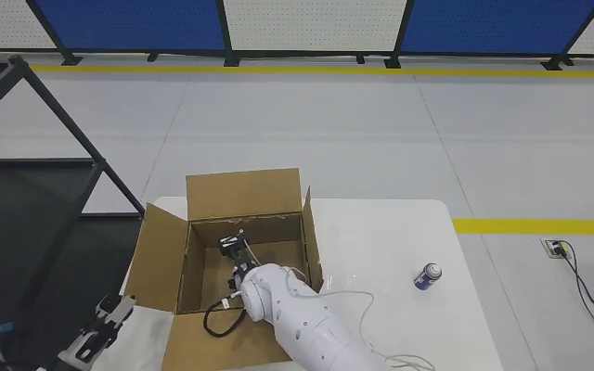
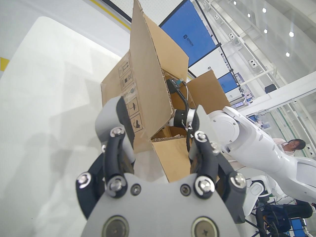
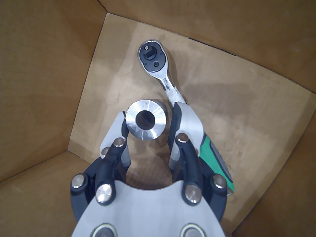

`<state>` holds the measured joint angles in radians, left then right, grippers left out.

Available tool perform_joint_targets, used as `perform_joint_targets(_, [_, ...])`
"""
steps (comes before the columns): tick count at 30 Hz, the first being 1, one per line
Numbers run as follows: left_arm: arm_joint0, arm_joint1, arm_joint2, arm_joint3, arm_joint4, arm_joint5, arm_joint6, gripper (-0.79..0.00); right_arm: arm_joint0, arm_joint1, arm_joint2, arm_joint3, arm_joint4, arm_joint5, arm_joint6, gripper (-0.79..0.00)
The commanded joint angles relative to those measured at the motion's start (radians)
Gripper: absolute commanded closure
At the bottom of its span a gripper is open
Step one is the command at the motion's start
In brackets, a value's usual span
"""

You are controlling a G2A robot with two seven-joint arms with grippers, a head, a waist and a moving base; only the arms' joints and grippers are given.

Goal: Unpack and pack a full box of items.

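The open cardboard box stands on the left part of the white table. My right arm reaches down into it. In the right wrist view my right gripper is closing on a shiny metal socket, upright just above the box floor. A ratchet wrench with a green handle lies on that floor beside the socket, partly under one finger. My left gripper is open and holds nothing, low outside the box near the table's front left corner.
A small purple can stands on the right side of the table. The box flaps stick up and outward. A black cable loops from the right arm over the box's near wall. A dark rack stands left of the table.
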<state>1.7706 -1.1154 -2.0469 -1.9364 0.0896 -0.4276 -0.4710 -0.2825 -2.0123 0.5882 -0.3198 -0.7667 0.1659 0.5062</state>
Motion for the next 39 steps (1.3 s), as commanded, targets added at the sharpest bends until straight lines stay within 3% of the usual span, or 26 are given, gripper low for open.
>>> perform_joint_targets(1, [0.0, 0.0, -0.001, 0.003, -0.001, 0.0, 0.001, -0.132, 0.001, 0.0, 0.001, 0.0, 0.001, -0.001, -0.006, 0.0])
perform_joint_targets(11, [-0.003, 0.001, 0.004, 0.013, 0.012, -0.004, 0.0, -0.132, 0.017, 0.011, 0.032, -0.043, 0.014, -0.037, -0.078, 0.0])
perform_joint_targets(17, [-0.012, 0.003, 0.021, 0.019, 0.024, -0.005, -0.012, -0.139, 0.011, 0.042, 0.063, -0.164, -0.032, -0.027, -0.114, 0.0])
perform_joint_targets(21, [-0.018, 0.004, 0.041, 0.018, 0.038, -0.009, -0.021, -0.151, -0.045, 0.087, 0.091, -0.371, -0.122, 0.028, -0.068, 0.0])
perform_joint_targets(26, [-0.016, 0.003, 0.054, 0.006, 0.038, -0.015, -0.019, -0.163, -0.215, 0.179, 0.168, -0.777, -0.323, 0.086, 0.1, 0.0])
perform_joint_targets(31, [-0.014, 0.004, 0.052, 0.006, 0.032, -0.02, -0.019, -0.169, -0.425, 0.254, 0.281, -1.154, -0.485, 0.018, 0.239, 0.0])
perform_joint_targets(39, [-0.015, 0.007, 0.035, 0.024, 0.007, -0.021, -0.025, -0.188, -0.659, 0.296, 0.401, -1.541, -0.64, 0.079, 0.187, 0.0])
